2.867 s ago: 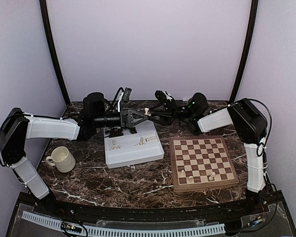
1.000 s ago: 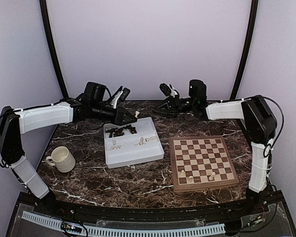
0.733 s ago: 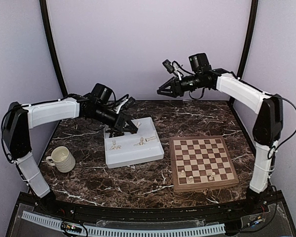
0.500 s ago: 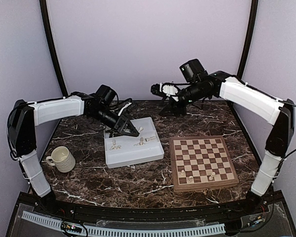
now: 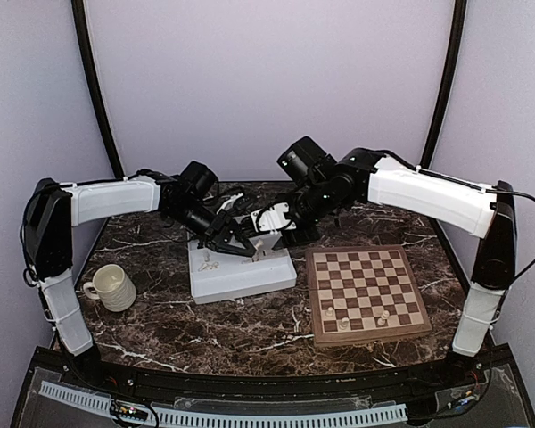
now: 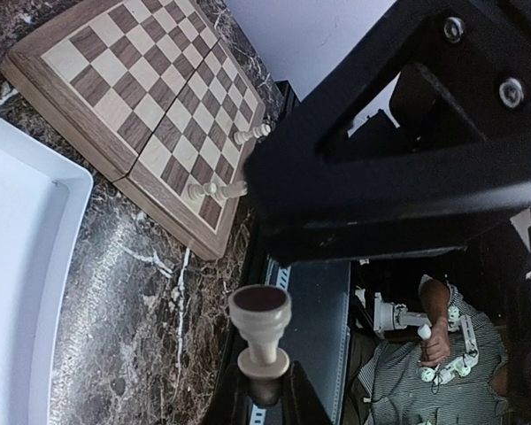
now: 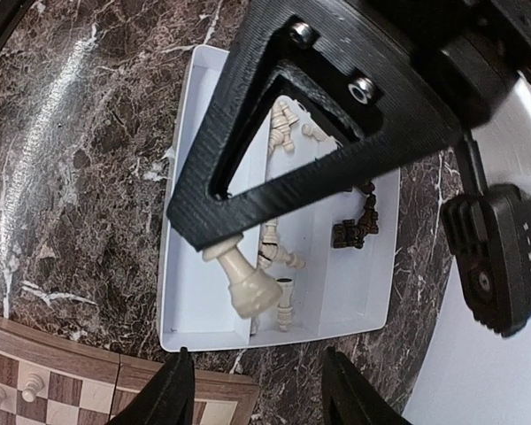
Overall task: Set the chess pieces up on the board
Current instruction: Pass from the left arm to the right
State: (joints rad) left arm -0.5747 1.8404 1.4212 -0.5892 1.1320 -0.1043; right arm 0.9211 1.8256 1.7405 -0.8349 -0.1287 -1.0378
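From above, both tools meet over the tray [image 5: 216, 283] near the table's [image 5: 250, 334] far edge. The board [image 5: 366, 290] lies toward the right edge, nearer the right arm [image 5: 428, 192].

In the left wrist view, the left gripper [image 6: 267, 390] is pinched on the head of a cream piece [image 6: 259, 329], whose base points outward.

In the right wrist view, the right gripper [image 7: 258, 390] is spread and holds nothing. The piece lies just ahead of the gap, its long axis slanting across. A handover likely needs those fingers around its base end.
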